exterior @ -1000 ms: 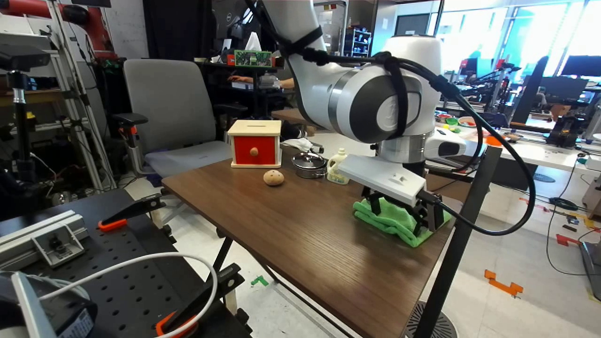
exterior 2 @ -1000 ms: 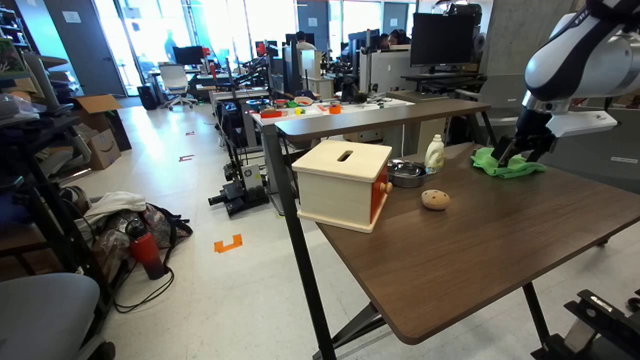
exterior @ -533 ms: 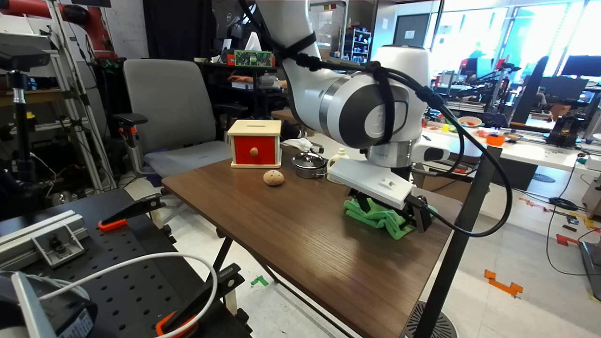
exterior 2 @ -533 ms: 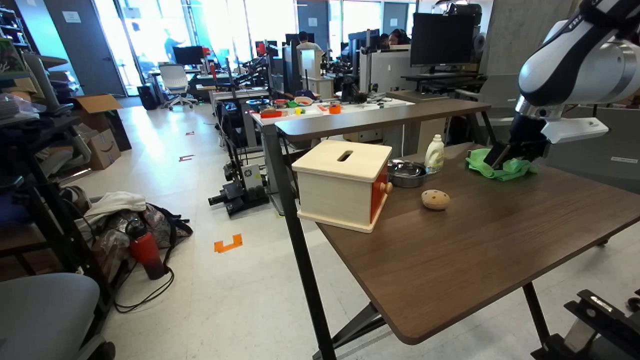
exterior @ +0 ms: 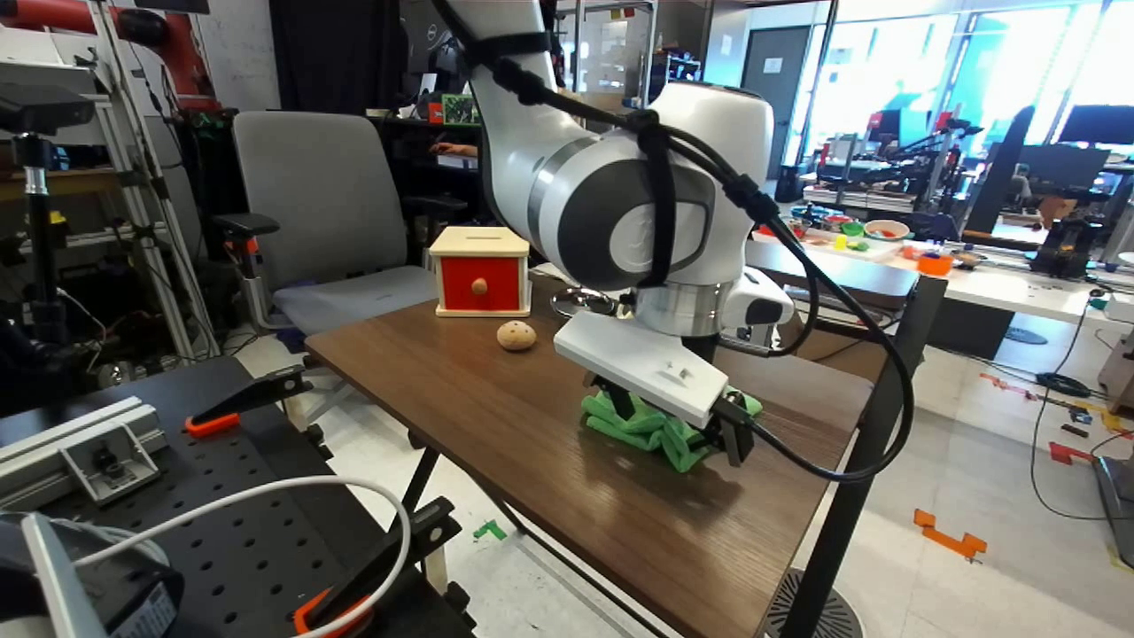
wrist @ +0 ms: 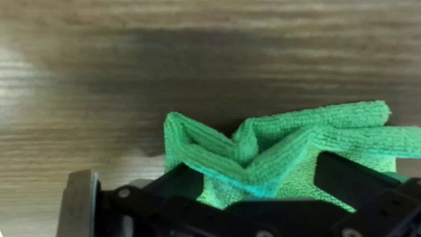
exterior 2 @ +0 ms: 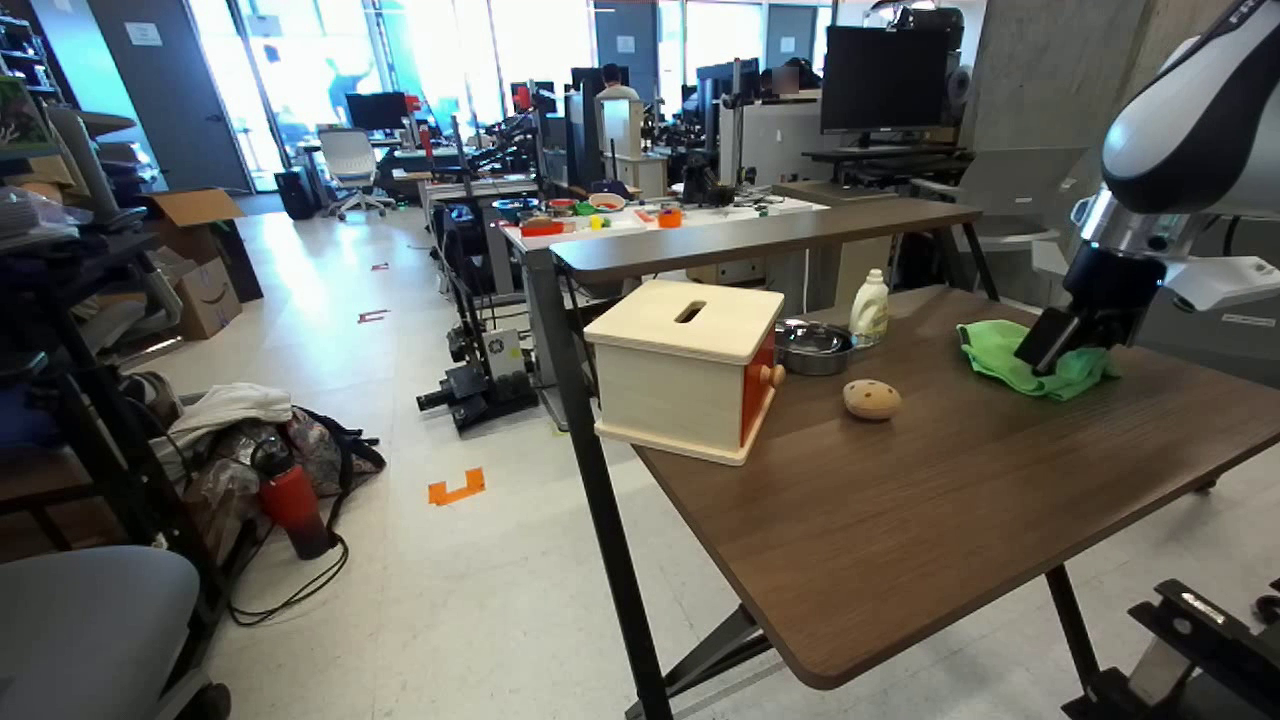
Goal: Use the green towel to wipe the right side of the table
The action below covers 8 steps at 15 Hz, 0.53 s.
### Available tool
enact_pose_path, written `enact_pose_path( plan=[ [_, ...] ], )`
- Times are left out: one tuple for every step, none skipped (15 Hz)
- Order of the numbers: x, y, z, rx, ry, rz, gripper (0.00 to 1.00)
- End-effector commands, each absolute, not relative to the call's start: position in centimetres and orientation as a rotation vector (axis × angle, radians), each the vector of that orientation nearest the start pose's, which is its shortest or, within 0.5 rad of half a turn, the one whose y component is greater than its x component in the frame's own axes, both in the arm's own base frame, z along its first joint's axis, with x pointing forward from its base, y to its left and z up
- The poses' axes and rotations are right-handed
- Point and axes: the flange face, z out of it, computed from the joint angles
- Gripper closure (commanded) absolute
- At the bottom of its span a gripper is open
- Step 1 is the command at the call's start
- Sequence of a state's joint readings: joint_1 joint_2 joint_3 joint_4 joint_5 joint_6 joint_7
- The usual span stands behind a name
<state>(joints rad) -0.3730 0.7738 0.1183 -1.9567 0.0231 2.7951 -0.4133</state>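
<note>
While claw sits on grn towel, jaws apart, tbl showing btwn towel & edge

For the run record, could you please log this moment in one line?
hand: open, over green towel | towel: rumpled, on table | bottle: upright

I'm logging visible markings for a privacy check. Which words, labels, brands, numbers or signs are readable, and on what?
"FR", the rest cut off by the picture's edge: on the robot arm.
Probably "DELL", faint: on what looks like a dark monitor.
Too small or blurred to read: the bottle's label, the door signs, the cardboard box's marking, the floor unit's round mark and the black device's label.
</note>
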Motion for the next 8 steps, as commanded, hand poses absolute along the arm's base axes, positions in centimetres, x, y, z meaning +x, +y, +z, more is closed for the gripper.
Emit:
enact_pose_path(
  plan=[
    [53.7, -15.0, 8.7, -3.049, -0.225, -0.078, 0.00],
    [53.5, -15.2, 8.5, -3.051, -0.214, -0.058, 0.00],
    [53.4, -15.3, 8.4, -3.055, -0.197, -0.047, 0.00],
    [53.9, -15.6, 8.2, -3.066, -0.170, -0.044, 0.00],
    [54.4, -15.8, 8.0, -3.073, -0.153, -0.045, 0.00],
    [55.2, -16.1, 7.8, -3.085, -0.128, -0.046, 0.00],
    [56.0, -16.4, 7.7, -3.094, -0.103, -0.049, 0.00],
    [56.8, -16.7, 7.6, -3.107, -0.078, -0.055, 0.00]
  ],
)
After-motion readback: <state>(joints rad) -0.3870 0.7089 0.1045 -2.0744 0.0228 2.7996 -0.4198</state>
